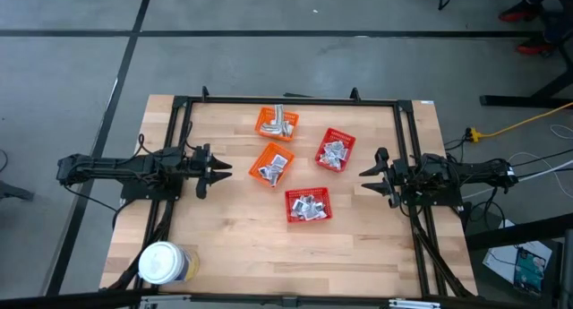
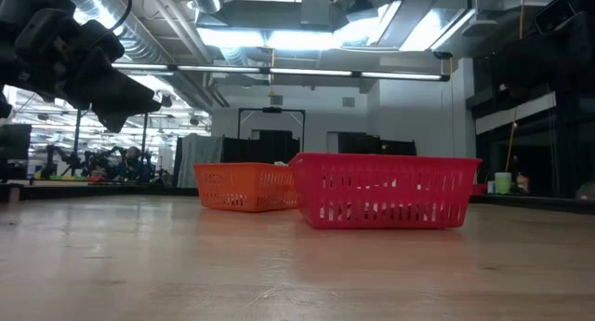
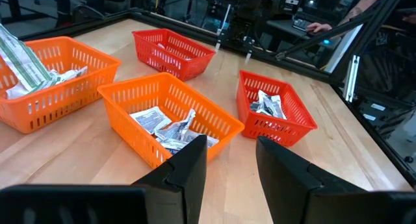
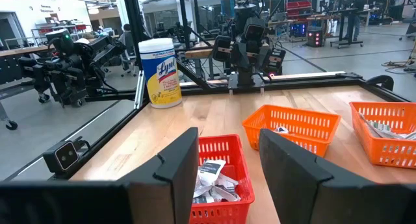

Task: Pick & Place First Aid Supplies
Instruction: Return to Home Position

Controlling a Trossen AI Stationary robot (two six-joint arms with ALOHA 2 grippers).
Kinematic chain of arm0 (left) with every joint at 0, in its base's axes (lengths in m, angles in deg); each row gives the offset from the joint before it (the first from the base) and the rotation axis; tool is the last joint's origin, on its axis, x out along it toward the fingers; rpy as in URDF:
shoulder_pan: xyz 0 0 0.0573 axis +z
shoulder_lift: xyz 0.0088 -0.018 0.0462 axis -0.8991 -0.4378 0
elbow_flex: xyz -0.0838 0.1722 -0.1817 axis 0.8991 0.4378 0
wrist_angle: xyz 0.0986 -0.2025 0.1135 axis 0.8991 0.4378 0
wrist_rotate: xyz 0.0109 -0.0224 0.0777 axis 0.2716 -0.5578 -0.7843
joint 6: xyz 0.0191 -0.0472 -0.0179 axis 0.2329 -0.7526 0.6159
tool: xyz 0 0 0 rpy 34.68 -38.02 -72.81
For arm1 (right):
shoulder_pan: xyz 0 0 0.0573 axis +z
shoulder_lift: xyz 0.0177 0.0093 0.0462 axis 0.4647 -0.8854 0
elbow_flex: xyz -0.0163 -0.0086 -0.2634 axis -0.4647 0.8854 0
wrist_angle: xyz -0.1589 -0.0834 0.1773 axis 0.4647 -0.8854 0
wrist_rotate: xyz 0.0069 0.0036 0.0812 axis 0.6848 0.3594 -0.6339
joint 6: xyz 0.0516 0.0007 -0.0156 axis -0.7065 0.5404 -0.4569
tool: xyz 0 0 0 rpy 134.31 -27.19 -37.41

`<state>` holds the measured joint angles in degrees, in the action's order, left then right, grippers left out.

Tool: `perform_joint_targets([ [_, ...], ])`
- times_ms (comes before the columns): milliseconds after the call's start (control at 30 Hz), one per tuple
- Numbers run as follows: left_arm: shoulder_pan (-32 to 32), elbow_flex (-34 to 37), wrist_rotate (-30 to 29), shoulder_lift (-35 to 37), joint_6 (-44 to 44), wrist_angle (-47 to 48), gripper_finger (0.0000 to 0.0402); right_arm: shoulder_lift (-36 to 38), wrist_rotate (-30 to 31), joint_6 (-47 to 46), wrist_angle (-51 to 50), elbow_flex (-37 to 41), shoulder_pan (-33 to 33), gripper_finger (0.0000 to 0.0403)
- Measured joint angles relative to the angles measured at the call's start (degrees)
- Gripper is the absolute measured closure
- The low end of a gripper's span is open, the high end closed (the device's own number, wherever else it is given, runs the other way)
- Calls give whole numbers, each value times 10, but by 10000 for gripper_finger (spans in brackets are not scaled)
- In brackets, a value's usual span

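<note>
At nine and three o'clock, left arm and right arm idle, jaws apart, as all sachets seem in baskets.

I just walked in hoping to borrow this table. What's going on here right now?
Nothing is being handled right now. The left hand and right hand both hover open and empty at opposite sides of the table. The first aid sachets lie inside two orange baskets and two red baskets mid-table. A white-lidded jar stands at a corner on the left hand's side.
</note>
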<state>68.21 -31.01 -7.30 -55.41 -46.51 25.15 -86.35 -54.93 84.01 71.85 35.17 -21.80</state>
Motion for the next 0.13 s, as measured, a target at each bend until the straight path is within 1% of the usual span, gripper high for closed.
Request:
perform_joint_targets([
  [133, 0, 0, 0, 0, 0, 0, 274, 0, 0, 0, 0, 0, 0, 240],
])
